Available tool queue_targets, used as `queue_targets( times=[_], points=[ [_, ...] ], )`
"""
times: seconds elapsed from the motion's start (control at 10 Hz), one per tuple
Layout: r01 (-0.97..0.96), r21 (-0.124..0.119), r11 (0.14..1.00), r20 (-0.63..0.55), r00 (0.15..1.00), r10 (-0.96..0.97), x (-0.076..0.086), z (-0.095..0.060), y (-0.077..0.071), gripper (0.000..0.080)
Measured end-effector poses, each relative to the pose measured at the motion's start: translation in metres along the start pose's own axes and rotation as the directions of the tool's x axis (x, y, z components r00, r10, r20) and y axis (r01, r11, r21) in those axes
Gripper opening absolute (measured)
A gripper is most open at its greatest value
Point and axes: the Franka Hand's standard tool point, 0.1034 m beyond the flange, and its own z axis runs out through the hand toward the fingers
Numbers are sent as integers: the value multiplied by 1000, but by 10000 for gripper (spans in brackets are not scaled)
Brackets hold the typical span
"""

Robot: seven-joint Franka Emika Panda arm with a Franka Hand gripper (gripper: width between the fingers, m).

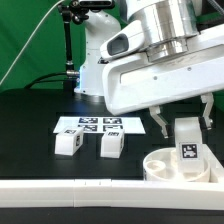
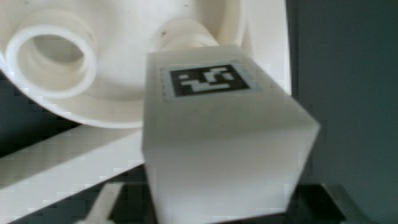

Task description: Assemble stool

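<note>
Over the round seat disc [image 1: 157, 167] stands a blocky leg [image 1: 187, 138].

Smooth white plastic with a soft, nearly matt sheen on the upright leg [image 2: 222, 135], its printed black-and-white tag [image 2: 205, 80] flat and dull. Same white plastic, a touch glossier along the curved rim, on the seat disc [image 2: 63, 75]. Matt white plastic again on the left loose leg [image 1: 68, 143] and the right loose leg [image 1: 110, 145]. Flat, paper-like white on the marker board [image 1: 88, 125]. Dull, non-reflective black on the worktop [image 1: 30, 120]. Glossy white moulded shell on the arm [image 1: 150, 70]; pale matt fingers on the gripper [image 1: 186, 122]. Smooth white on the rail [image 1: 60, 190].
</note>
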Motion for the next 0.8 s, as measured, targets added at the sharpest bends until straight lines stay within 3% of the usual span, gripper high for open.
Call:
queue_targets(
  times=[0.3, 0.4, 0.5, 0.8],
  points=[
    [9, 0, 1000, 1, 1000, -9, -1, 0, 0, 340],
    [11, 0, 1000, 2, 1000, -11, -1, 1, -1, 521],
    [14, 1, 1000, 4, 1000, -14, -2, 1, -3, 608],
    [26, 4, 1000, 8, 1000, -26, -2, -1, -8, 647]
  ],
)
